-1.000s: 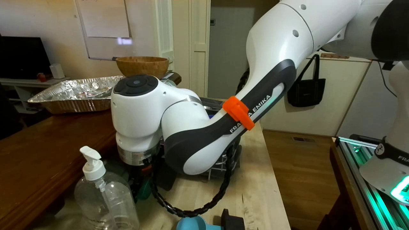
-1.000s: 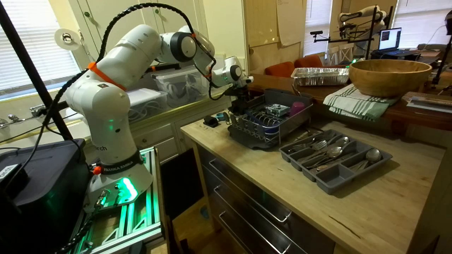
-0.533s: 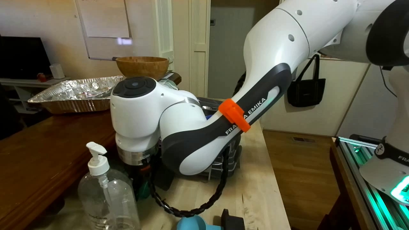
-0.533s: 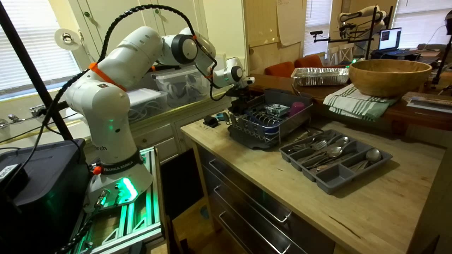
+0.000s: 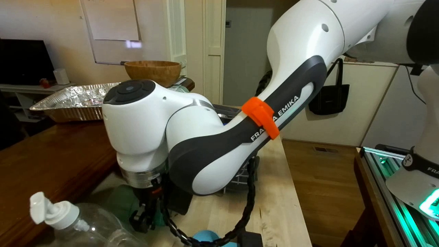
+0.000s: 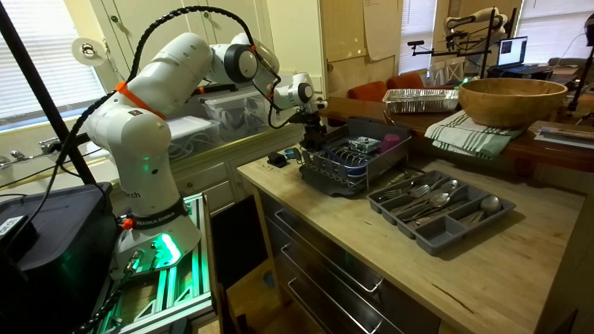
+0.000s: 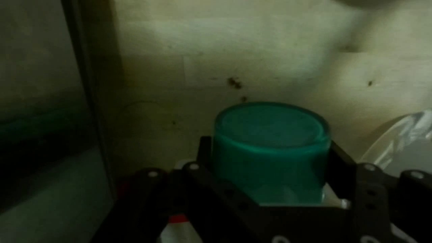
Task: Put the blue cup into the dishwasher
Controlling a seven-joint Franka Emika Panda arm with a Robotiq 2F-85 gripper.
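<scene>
The blue cup (image 7: 270,175) stands between the fingers of my gripper (image 7: 270,148) in the wrist view, with its round end toward the camera. Both fingers lie against its sides with no visible gap. It looks dark teal in this light. In an exterior view the cup (image 5: 120,199) shows partly behind my gripper (image 5: 142,218) and the clear bottle. The dishwasher, a dark wire rack (image 6: 387,162), stands beside my gripper (image 6: 315,137); the rack hides the cup in the other exterior view. The arm hides most of the rack (image 5: 240,180) in an exterior view.
A clear pump bottle (image 5: 92,224) leans strongly left by the gripper; it also shows in the wrist view (image 7: 410,145). A cutlery tray (image 6: 436,208), foil tray (image 6: 420,99) and wooden bowl (image 6: 510,99) stand around. A light-blue item (image 5: 205,236) lies near the cable.
In an exterior view my gripper has moved left and down, nearer that camera, and the cup shape appears to have shifted with it. The pump bottle has gone from nearly upright to strongly tilted.
</scene>
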